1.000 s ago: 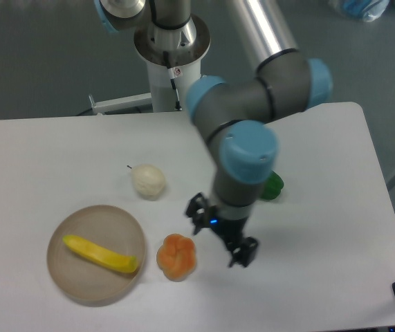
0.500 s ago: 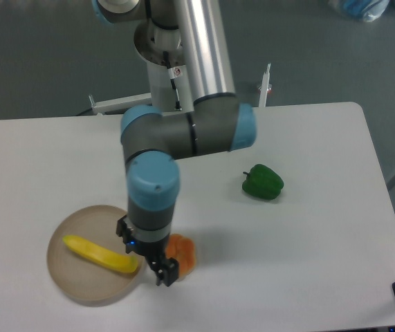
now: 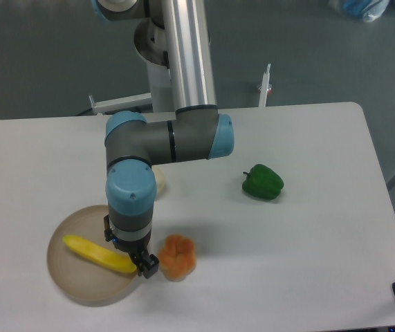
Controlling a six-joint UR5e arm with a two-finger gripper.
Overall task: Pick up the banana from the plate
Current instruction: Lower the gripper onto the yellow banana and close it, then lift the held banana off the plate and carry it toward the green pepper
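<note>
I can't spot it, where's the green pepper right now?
The green pepper sits on the white table, right of the arm's elbow, apart from the other foods.

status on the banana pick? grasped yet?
Not grasped. Done: the tool has reached the plate, over the banana's right end. In hand: lining up the grasp; fingers wide open. Left: close on the banana and lift it.

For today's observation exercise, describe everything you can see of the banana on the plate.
The banana is slim, gently curved, bright yellow and smooth, plastic-looking. It lies flat on the beige plate, running from upper left down to lower right. Its right end reaches the plate's right rim, where the gripper covers it; whether they touch cannot be told. The rest is unobstructed.
</note>
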